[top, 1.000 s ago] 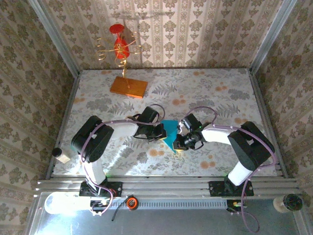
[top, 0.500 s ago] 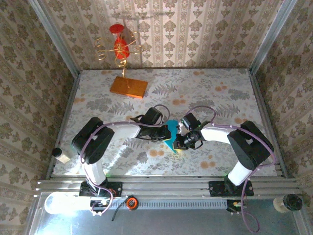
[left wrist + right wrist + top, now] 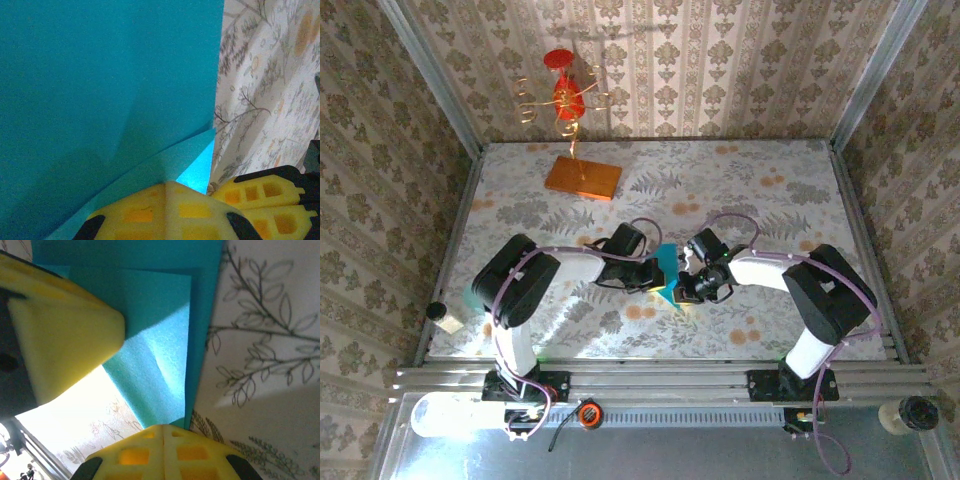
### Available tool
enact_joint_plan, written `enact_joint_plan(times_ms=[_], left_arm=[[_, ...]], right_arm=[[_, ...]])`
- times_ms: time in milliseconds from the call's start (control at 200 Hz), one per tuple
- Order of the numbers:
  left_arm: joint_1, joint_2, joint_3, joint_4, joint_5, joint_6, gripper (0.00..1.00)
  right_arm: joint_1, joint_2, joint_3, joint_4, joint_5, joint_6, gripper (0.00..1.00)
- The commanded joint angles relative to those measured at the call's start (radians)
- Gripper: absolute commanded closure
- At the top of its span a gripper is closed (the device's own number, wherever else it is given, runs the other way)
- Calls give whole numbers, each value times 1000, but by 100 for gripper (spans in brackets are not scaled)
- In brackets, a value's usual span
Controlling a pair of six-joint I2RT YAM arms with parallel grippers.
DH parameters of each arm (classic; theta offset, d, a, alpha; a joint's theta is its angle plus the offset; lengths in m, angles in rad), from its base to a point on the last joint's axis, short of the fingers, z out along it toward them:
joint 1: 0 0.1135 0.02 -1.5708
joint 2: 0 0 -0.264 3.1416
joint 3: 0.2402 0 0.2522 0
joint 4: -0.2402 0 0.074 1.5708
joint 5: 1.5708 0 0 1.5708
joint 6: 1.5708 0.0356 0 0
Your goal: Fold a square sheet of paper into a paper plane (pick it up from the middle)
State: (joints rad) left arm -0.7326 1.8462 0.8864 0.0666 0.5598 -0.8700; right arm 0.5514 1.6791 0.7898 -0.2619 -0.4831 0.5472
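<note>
The table (image 3: 770,200) has a cloth with flowers and leaves, and the orange slab (image 3: 583,178) lies in its far left part. All places below are given from this slab.

The left arm (image 3: 520,285) stands on the near side of the slab and a little to its left, and it reaches to the right. The right arm (image 3: 820,295) stands far to the right of the slab, also on the near side, and it reaches to the left. The two arms meet at a place nearer than the slab and to its right.

The red and gold wire ornament (image 3: 565,95) rises from the slab on a thin wire stem.

The square sheet of paper (image 3: 666,262) is at this meeting place, well apart from the slab. It is already folded: the left wrist view shows several cyan layers (image 3: 100,75) with slanted creases, and the right wrist view shows one flap over another (image 3: 160,305).

The left gripper (image 3: 652,272) has its yellow fingers (image 3: 165,210) pressed together on the paper edge. The right gripper (image 3: 682,285) is on the side of the paper away from the slab. Its fingers (image 3: 162,450) are also pressed together, with a corner of the paper caught at their tip. The two grippers are very close to each other, just beside.
</note>
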Motion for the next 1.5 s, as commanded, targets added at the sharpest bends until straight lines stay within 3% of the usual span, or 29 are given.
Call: enact_joint_plan(times_ms=[0, 265, 565, 720, 960, 1250, 1490], left_arm=[[82, 9, -39, -52, -125, 30, 95], [157, -21, -12, -183, -184, 127, 95], [173, -96, -44, -99, -175, 137, 93], [170, -207, -66, -74, -176, 105, 86], [153, -328, -188, 16, -184, -25, 58], [113, -335, -243, 77, -175, -125, 38], [81, -309, -243, 66, -192, -163, 35]], right_arm=[[-12, 63, -29, -137, 122, -43, 92], [-17, 73, 4, -163, 132, -91, 92], [-18, 67, 32, -144, 80, -87, 92], [-17, 24, 52, -76, 8, -42, 90], [-18, -94, 7, 199, -51, 133, 77], [-17, 6, 20, 274, -16, 215, 74], [-26, 40, 22, 258, 28, 215, 73]])
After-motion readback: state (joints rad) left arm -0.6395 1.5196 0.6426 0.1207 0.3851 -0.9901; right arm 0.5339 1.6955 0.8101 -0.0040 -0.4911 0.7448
